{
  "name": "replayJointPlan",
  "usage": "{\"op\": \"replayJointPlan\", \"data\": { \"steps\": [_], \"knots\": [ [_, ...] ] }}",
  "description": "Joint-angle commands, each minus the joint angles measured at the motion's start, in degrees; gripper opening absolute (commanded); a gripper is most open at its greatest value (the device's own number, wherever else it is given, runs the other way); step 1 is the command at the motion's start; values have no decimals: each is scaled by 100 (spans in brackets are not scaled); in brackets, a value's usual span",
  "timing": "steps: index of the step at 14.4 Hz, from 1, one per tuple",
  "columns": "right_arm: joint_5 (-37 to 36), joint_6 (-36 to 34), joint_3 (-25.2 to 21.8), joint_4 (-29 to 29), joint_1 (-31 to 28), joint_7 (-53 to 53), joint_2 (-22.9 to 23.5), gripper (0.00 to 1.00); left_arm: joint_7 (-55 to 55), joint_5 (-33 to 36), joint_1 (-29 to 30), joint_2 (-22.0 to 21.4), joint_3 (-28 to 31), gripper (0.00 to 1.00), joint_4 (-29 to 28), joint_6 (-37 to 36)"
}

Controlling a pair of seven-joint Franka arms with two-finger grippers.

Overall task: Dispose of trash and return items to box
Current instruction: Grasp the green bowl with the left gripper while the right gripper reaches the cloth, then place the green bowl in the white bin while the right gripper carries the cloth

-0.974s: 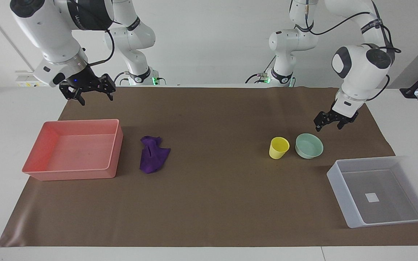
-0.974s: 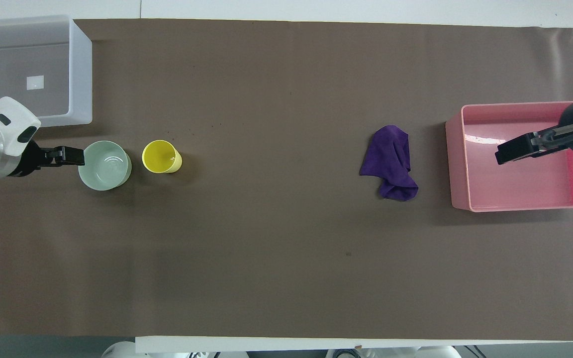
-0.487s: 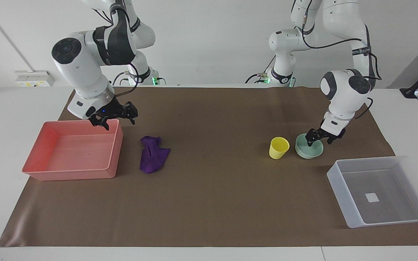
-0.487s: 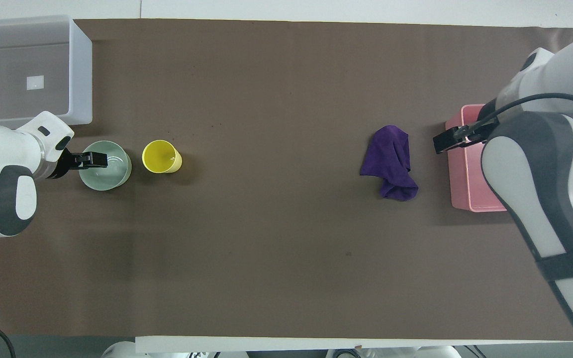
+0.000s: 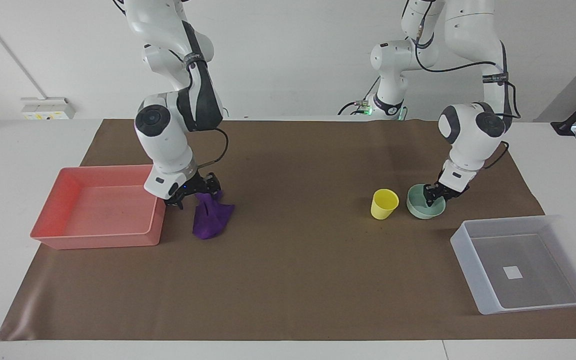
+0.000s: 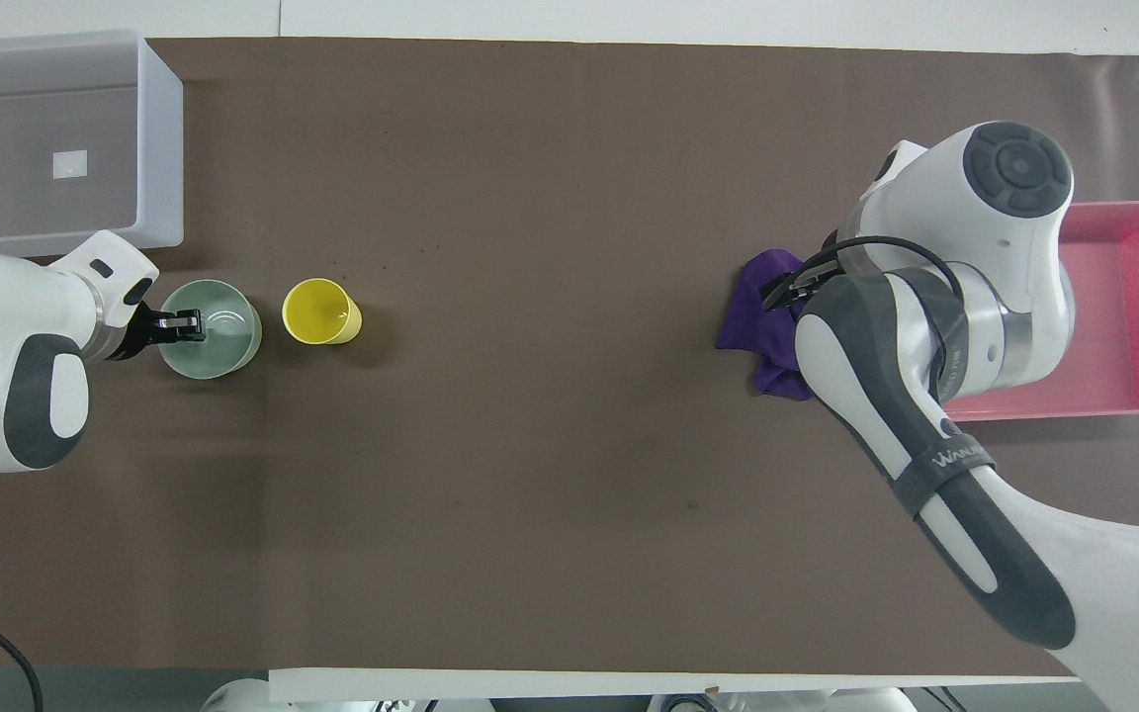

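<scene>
The deep-purple cloth [image 5: 213, 220] lies crumpled on the brown mat beside the pink tray [image 5: 98, 240]. My right gripper [image 5: 194, 192] is open and above the cloth; in the overhead view the gripper [image 6: 789, 289] and its arm cover part of the cloth [image 6: 762, 316]. The mint-green bowl [image 5: 420, 211] stands beside the yellow cup [image 5: 384, 203], toward the left arm's end. My left gripper [image 5: 437, 195] is down at the bowl's rim; in the overhead view the gripper [image 6: 179, 324] reaches into the bowl [image 6: 223, 341]. The cup [image 6: 317, 311] stands upright and untouched.
The clear-grey bin [image 5: 465, 260] with a white label stands farther from the robots than the bowl, at the left arm's end; it also shows in the overhead view [image 6: 162, 148]. The pink tray [image 6: 1123, 297] lies at the right arm's end. The brown mat [image 5: 293, 260] covers the table.
My right gripper came down from over the pink tray to above the purple cloth. My left gripper came down to the bowl's rim. Cloth, cup and bowl have not moved.
</scene>
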Motion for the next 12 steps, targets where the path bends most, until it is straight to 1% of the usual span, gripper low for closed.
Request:
{"op": "replayJointPlan", "data": {
  "steps": [1,3,4,5,6,7,8,9,10,11,12],
  "knots": [
    [77,628,-15,-83,120,70,440,100,-163,-53,29,-332,-2,0,591,-1070],
    [77,964,-15,-232,234,175,565,99,-129,-53,98,-499,6,0,1487,-2152],
    [77,973,-15,-268,235,175,565,87,-120,-62,203,-509,15,0,2101,-2784],
    [77,913,-24,-268,226,167,565,65,-111,-158,274,-422,15,0,2812,-3443],
    [77,851,-24,-268,217,175,556,38,-120,-367,344,-221,24,0,3454,-3885],
    [77,798,-24,-251,200,184,556,24,-129,-474,484,94,24,0,3991,-4028],
    [77,780,-24,-250,182,184,556,12,-146,-484,677,306,24,0,4231,-3943],
    [77,780,-24,-242,173,184,556,7,-155,-493,757,439,15,0,4260,-3785],
    [77,780,-24,-224,165,184,547,3,-164,-510,836,797,24,0,4399,-3566],
    [77,754,-24,-207,147,184,513,0,-164,-571,976,1131,24,0,4714,-3372],
    [77,615,-41,-119,138,175,460,0,-164,-763,1143,1561,24,0,5091,-3249]
  ]
}}
